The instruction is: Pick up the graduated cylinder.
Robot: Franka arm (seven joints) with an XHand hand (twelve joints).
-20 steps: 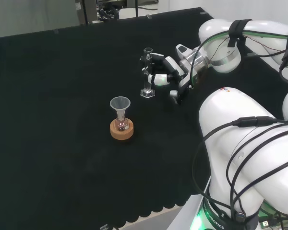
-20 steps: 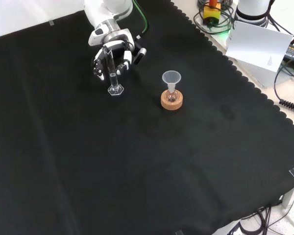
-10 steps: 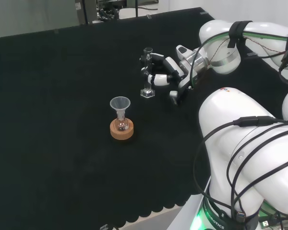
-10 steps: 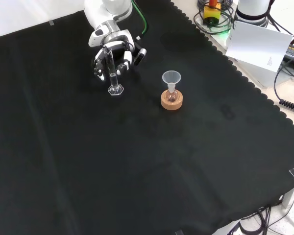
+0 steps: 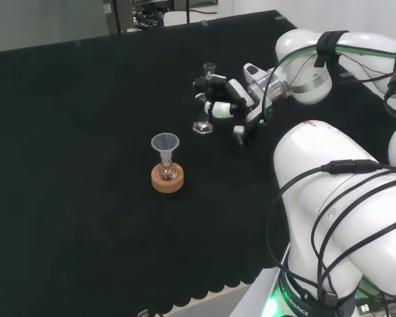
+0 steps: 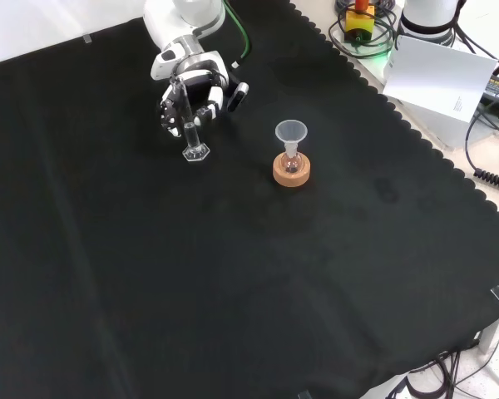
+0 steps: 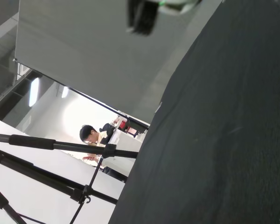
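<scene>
On the black surface [image 6: 233, 274] we see the graduated cylinder [image 6: 188, 125] tilted, its hexagonal foot touching the cloth, robot hand [image 6: 193, 93] with fingers curled round its tube, to its right in front view a funnel [image 6: 290, 134] in a flask on a cork stand [image 6: 291, 173], well apart.

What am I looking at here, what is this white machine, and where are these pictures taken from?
It is a white robot arm at a bench covered in black cloth. Instead of a gripper it carries a black and white hand. One picture is taken from behind and above the arm, so its big white links show at the right. One looks down from the front. One is taken at the wrist and looks along the cloth into the room. The hand's fingers are curled round a clear graduated cylinder, which leans, its foot low at the cloth. Nearby, a small flask with a funnel in it sits on a cork ring.
</scene>
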